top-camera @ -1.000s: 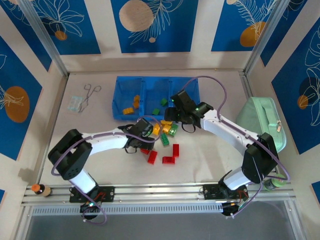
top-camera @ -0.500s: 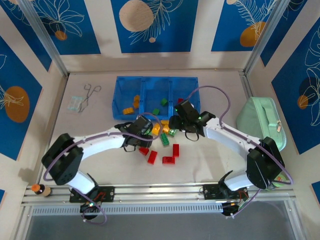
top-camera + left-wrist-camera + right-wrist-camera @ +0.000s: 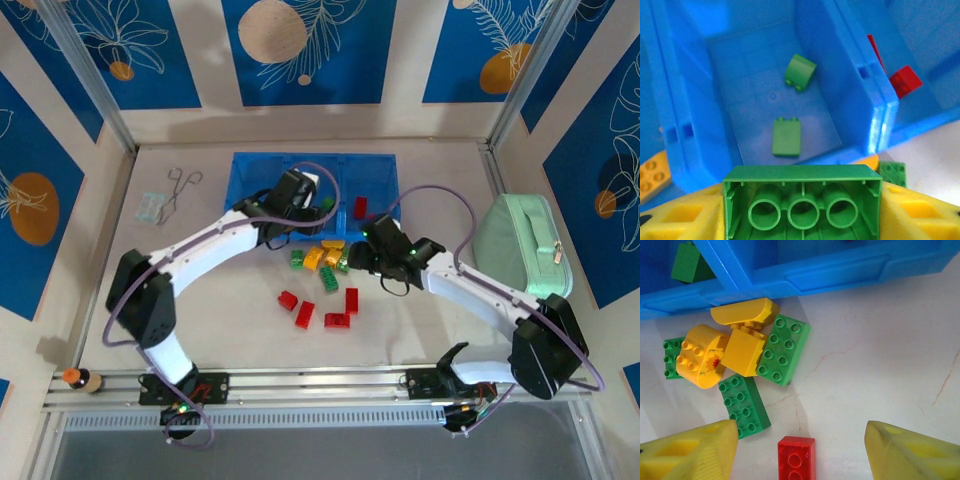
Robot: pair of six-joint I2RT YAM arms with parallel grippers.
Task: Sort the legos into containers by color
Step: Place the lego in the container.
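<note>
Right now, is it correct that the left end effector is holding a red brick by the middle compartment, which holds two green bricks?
Not quite: the left wrist view shows the left end effector holding a green brick, not red, by the middle compartment with its two green bricks.

Four red bricks (image 3: 304,315), three green bricks (image 3: 785,347) and three yellow-orange bricks (image 3: 702,362) lay on the counter (image 3: 200,300). Two more green lay in the middle compartment (image 3: 755,100) of the tray (image 3: 375,175), and one green brick (image 3: 801,175) sat in the left jaws.

Loose legos (image 3: 328,260) lie on the table (image 3: 220,320) just before the tray (image 3: 240,158), whose middle compartment (image 3: 750,65) holds two bricks (image 3: 786,136).
</note>
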